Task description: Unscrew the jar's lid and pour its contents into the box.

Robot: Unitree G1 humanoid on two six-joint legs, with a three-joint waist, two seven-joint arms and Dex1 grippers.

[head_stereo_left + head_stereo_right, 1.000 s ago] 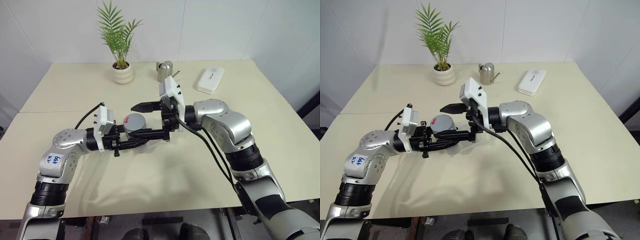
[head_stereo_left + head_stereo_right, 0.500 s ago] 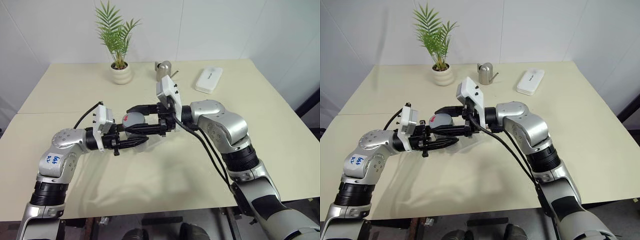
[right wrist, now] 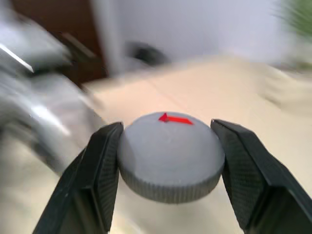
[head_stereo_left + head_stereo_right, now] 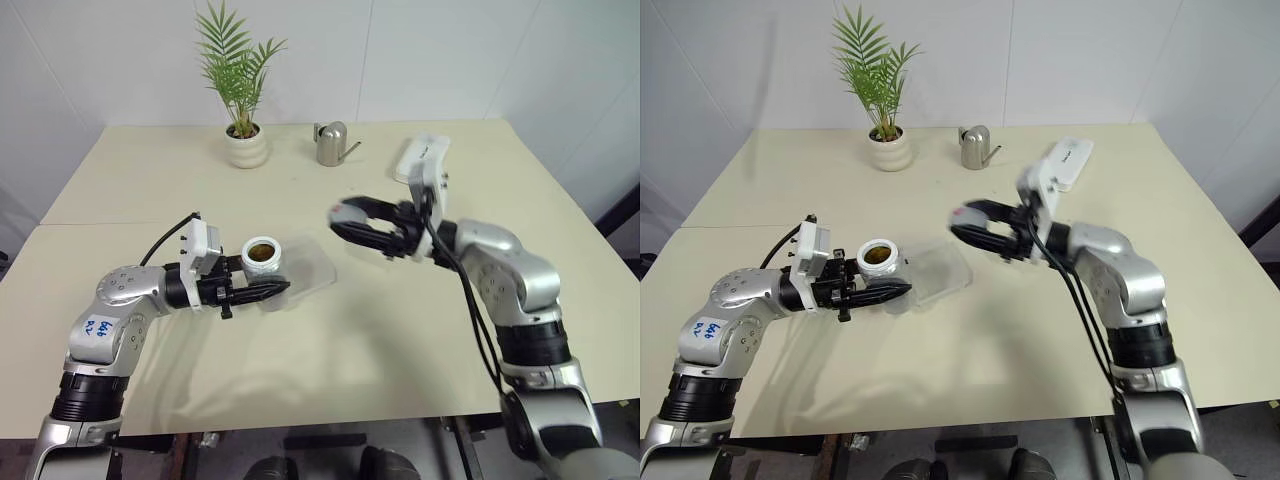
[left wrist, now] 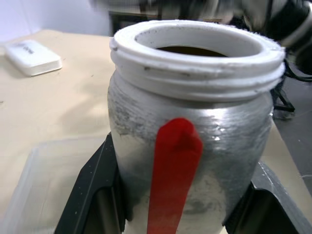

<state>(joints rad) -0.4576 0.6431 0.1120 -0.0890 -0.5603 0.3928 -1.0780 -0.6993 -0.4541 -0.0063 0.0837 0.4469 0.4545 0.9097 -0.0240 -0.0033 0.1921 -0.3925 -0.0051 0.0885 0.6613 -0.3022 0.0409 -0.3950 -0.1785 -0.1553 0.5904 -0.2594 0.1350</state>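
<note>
The jar (image 4: 263,262), silvery with a red patch (image 5: 174,161), stands upright with my left gripper (image 4: 268,291) shut on its body. Its white threaded mouth is uncovered and the brown contents (image 5: 195,50) show inside. The grey lid (image 3: 170,156), marked with a red arrow, is clamped between the fingers of my right gripper (image 4: 346,222), which holds it in the air to the right of the jar and apart from it. The clear box (image 4: 312,270) lies on the table at the jar's right side, its left end under or just behind the jar.
At the back of the cream table (image 4: 330,350) stand a potted palm (image 4: 243,140) and a steel watering can (image 4: 330,143). A flat white case (image 4: 418,155) lies at the back right, just behind my right wrist.
My right gripper shut on the lid, took it off the jar and swung away to the right with it. The jar's mouth is now uncovered. My left gripper has kept still.
</note>
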